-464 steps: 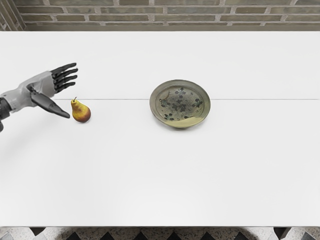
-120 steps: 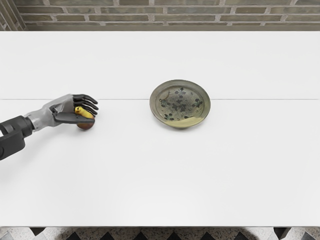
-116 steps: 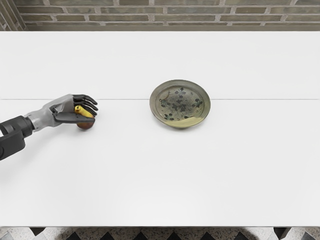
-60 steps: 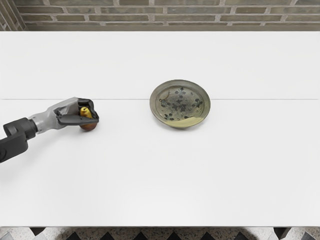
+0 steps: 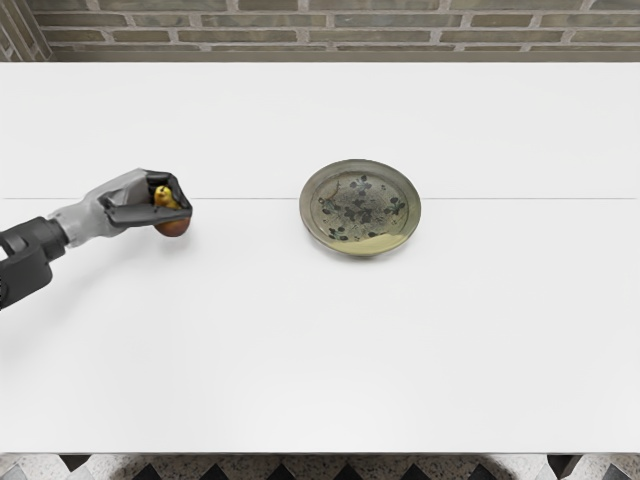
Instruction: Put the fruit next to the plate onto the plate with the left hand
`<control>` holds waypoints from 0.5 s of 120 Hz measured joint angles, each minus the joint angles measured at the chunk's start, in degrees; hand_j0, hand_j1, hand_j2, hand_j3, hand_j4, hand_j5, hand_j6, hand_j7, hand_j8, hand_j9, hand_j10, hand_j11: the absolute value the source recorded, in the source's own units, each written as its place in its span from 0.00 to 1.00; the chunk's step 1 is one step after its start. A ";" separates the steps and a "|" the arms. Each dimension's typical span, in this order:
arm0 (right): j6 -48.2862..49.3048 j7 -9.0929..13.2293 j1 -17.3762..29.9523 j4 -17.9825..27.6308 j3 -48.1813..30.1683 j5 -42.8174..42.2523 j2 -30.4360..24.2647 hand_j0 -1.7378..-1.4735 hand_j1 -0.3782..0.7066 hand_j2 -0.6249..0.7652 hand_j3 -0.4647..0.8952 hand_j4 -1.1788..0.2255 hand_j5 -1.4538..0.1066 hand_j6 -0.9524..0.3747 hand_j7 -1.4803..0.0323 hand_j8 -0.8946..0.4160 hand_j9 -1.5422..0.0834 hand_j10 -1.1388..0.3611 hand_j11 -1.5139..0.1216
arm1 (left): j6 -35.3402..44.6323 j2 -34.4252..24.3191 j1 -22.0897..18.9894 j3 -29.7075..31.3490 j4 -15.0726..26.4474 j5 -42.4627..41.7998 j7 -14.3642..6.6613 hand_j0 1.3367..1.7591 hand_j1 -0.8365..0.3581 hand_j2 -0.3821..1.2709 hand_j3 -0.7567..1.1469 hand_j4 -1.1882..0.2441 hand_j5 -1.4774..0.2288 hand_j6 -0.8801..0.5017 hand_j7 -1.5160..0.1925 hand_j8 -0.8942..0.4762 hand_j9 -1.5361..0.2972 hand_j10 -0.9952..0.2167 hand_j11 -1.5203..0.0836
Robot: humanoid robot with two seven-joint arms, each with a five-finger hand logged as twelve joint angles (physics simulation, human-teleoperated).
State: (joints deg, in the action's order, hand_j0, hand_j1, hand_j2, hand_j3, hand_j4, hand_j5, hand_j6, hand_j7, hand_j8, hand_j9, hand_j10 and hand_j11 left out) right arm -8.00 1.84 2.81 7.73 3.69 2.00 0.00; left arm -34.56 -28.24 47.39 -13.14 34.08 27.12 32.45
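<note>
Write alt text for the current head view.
The left hand, reaching in from the left edge, is closed around a pear near the left side of a white table. A green floral plate sits apart to its right, with the pear not yet on it. A brick wall runs behind.

You get bright, even light from above with no single clear source; the plain white counter (image 5: 320,330) reads almost flat and near blown-out, though without hard glare. Shadows are faint: a soft dark rim under the olive-green round ceramic plate (image 5: 400,183), and a thin smudge beneath the grey-and-black left robot hand (image 5: 135,200) and the yellow-red pear (image 5: 172,226) in its grip. Detail is slightly soft throughout, most on the grey-brown brick wall (image 5: 320,30) along the top. Straight lines show no bending at the edges.
</note>
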 joint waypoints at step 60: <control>0.00 0.00 0.00 0.00 0.00 0.01 0.00 0.30 0.06 0.45 0.34 0.82 0.91 0.70 0.95 0.66 0.93 0.74 0.90 | -0.43 11.04 12.64 0.91 0.19 -2.16 -6.10 0.71 0.17 0.38 0.40 0.24 0.16 0.15 0.18 0.31 0.17 0.58 0.18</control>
State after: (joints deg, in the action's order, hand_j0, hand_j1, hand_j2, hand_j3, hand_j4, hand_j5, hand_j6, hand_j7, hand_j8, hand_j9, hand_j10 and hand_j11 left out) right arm -8.00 1.84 2.81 7.73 3.69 2.01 0.00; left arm -34.99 -17.20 60.04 -12.24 34.27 24.96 26.35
